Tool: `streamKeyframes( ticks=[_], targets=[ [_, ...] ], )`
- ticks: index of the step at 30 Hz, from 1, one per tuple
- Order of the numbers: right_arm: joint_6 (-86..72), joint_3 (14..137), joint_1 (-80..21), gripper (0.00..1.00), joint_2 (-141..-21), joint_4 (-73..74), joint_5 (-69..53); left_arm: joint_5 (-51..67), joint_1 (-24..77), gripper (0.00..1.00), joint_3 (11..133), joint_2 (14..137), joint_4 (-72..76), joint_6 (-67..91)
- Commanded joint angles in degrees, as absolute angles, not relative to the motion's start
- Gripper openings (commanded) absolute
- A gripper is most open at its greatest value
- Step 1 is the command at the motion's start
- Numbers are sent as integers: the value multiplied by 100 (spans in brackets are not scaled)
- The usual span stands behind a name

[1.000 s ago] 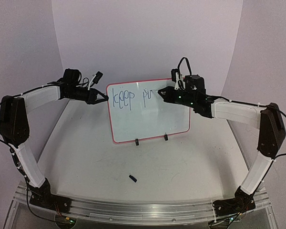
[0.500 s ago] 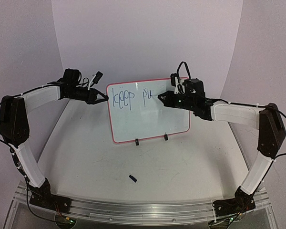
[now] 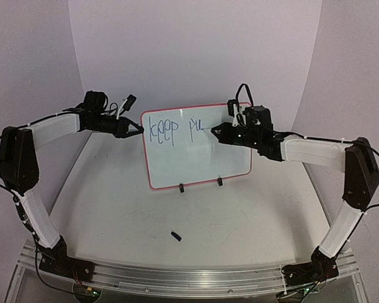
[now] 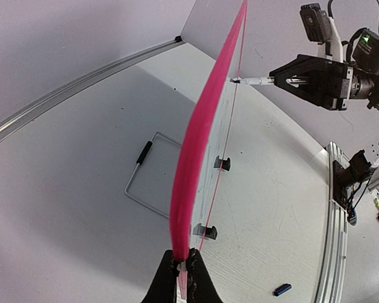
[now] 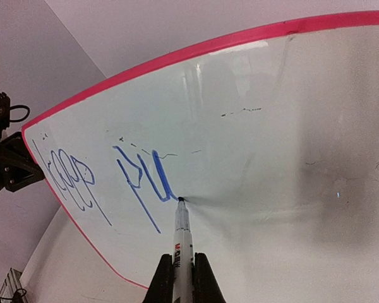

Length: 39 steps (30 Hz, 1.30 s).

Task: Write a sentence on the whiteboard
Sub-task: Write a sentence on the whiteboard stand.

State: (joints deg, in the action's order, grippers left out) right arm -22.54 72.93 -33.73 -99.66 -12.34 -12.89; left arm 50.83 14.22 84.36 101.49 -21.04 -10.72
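standing upright on the pale table (image 3: 132, 208), the red-rimmed rectangular whiteboard (image 3: 199, 158) has its long side running left-right, face toward the arms. left gripper (image 3: 137, 129) is pinched on its left rim. right gripper (image 3: 218, 131) is clamped on a white blue-tipped marker (image 5: 182, 237), which points straight at the board with its tip touching right after the blue handwritten lettering (image 3: 164, 131) "keep pu".

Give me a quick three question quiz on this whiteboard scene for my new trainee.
1. True or false: the right gripper holds a marker with its tip on the whiteboard.
2. The left gripper clamps: A the whiteboard's rim, B a cap, C nothing?
3. Fill in: the blue lettering reads "keep ___".
Key: 1 true; 2 A; 3 pu.
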Motion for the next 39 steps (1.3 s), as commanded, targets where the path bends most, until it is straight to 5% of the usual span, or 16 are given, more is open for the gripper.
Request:
streamKeyframes(
  ticks=[1,18,39],
  targets=[
    [-2206,7266,-3339,0,-9570,-1301,-1087,5101,1529,0,8525,9977,-2470,-1204],
    [-2127,6875,-3070,0,-8833,-1157,-1786,5073,1581,0,8508,10011,-2473,-1204],
    [-2556,7261,-2630,0,-9644,-1898,-2917,5013,1600,0,8517,10075,-2514,-1250]
  ],
)
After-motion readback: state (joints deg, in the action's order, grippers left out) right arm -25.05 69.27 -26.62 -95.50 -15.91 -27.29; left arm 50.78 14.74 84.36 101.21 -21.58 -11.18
